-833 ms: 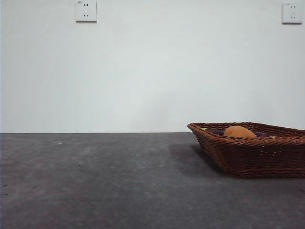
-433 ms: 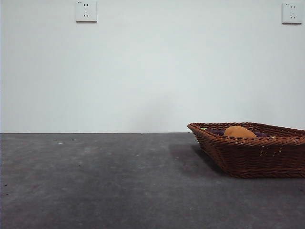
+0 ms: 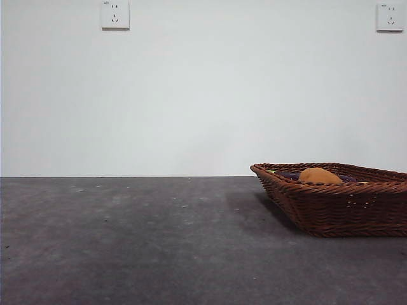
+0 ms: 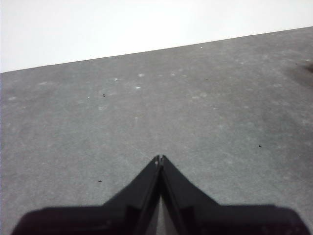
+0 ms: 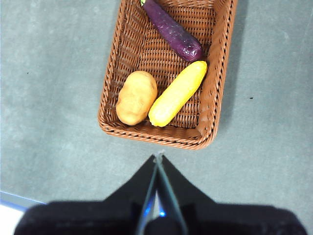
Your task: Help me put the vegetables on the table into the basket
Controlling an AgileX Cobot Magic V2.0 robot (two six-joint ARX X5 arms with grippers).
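The reddish-brown wicker basket (image 5: 219, 73) (image 3: 337, 210) stands on the dark grey table (image 3: 140, 241) at the right in the front view. Inside it lie three vegetables: an orange-brown potato (image 5: 136, 97) (image 3: 319, 176), a bumpy yellow one (image 5: 177, 93) and a dark purple eggplant (image 5: 172, 30) (image 3: 290, 175). My right gripper (image 5: 159, 157) hovers high above the table just outside the basket's near rim, shut and empty. My left gripper (image 4: 160, 159) hangs shut over bare table (image 4: 146, 112), away from the basket.
A white wall with two sockets (image 3: 115, 14) (image 3: 389, 17) backs the table. A pale blue-edged table border (image 5: 14, 200) shows in the right wrist view.
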